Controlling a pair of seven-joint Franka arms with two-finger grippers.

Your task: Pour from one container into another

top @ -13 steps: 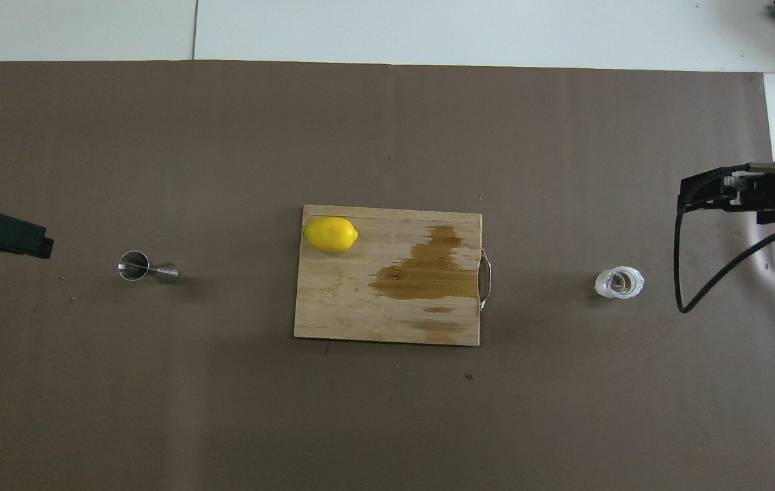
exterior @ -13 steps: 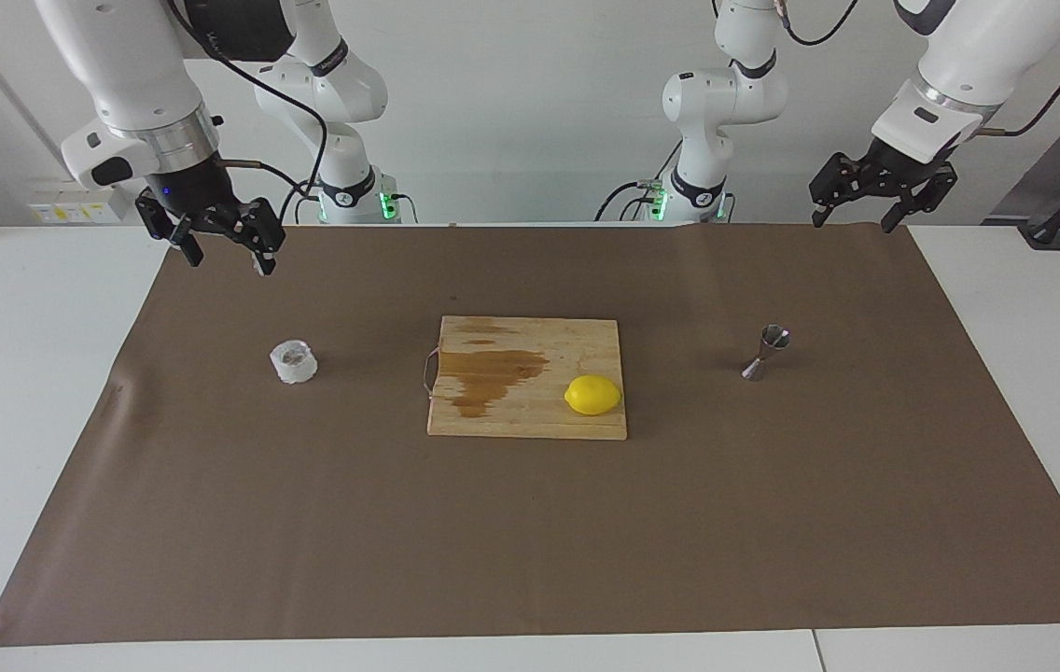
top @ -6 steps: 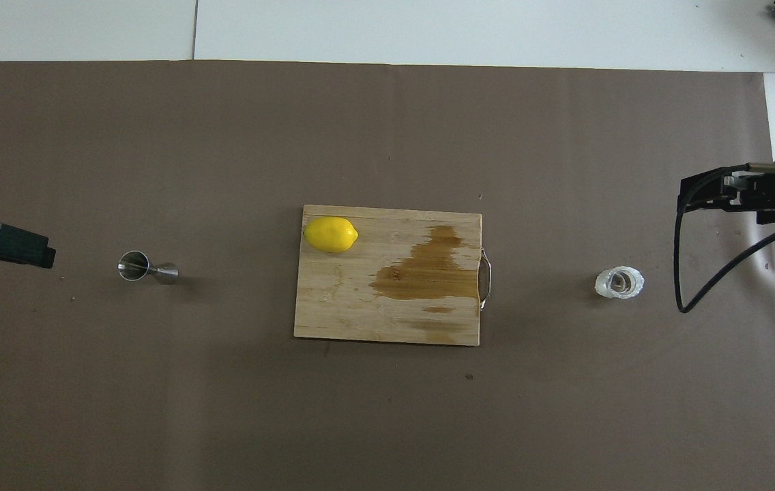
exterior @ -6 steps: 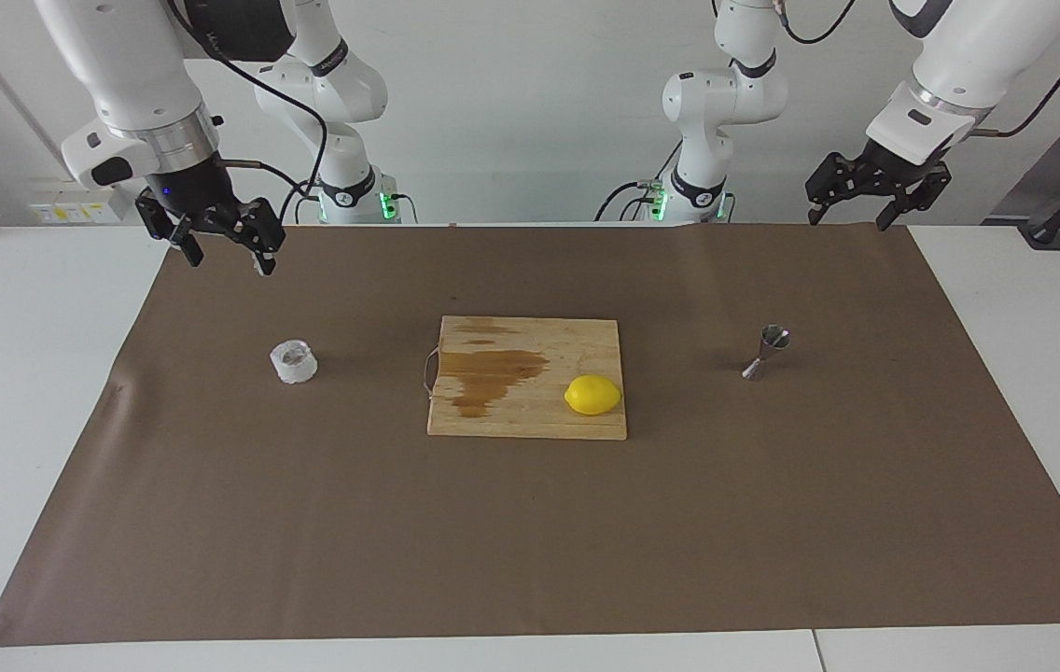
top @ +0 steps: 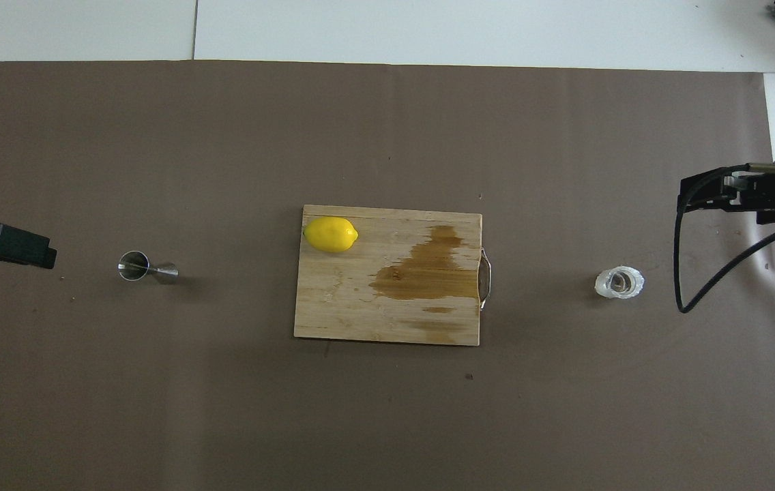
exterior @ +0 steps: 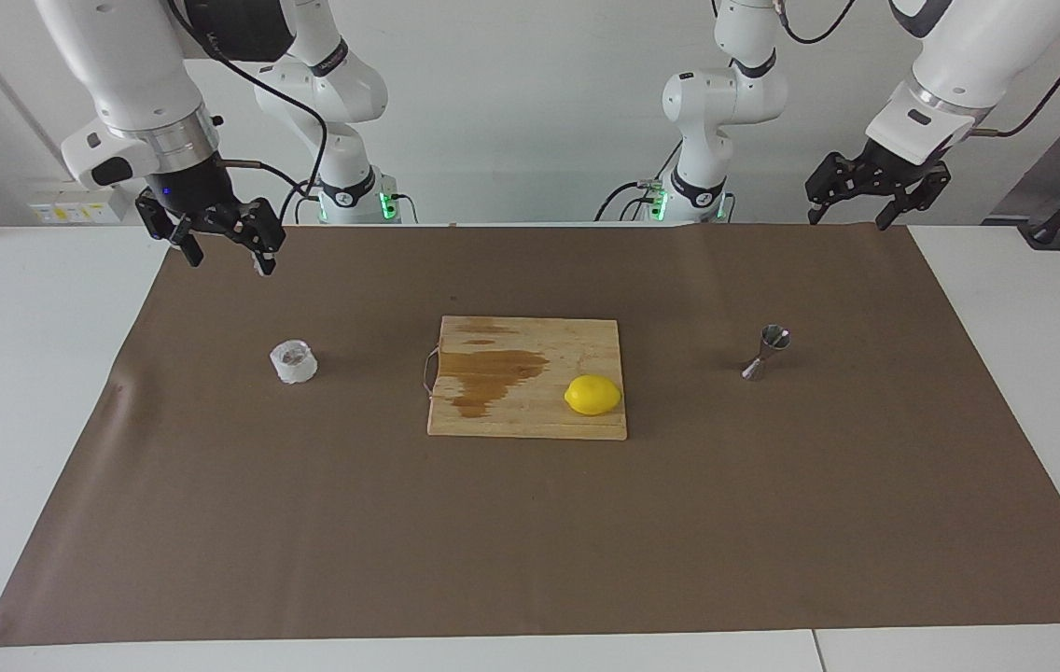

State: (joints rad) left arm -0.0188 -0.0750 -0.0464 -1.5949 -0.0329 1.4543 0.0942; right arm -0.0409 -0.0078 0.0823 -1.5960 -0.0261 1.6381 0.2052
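Cup (exterior: 293, 362) sits mid-left in the facing view, upright on the brown mat (exterior: 530, 541); jigger (exterior: 766, 353) stands mid-right, with a cutting board (exterior: 511, 411) and lemon (exterior: 592, 395) between them. Right gripper (exterior: 224, 245) upper left, left gripper (exterior: 852, 215) upper right, both spread wide, holding nothing.

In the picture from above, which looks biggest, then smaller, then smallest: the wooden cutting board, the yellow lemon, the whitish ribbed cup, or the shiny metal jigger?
1. Wooden cutting board
2. Yellow lemon

The whitish-clear ribbed cup and the shiny steel hourglass jigger look about alike, so I cannot rank them.
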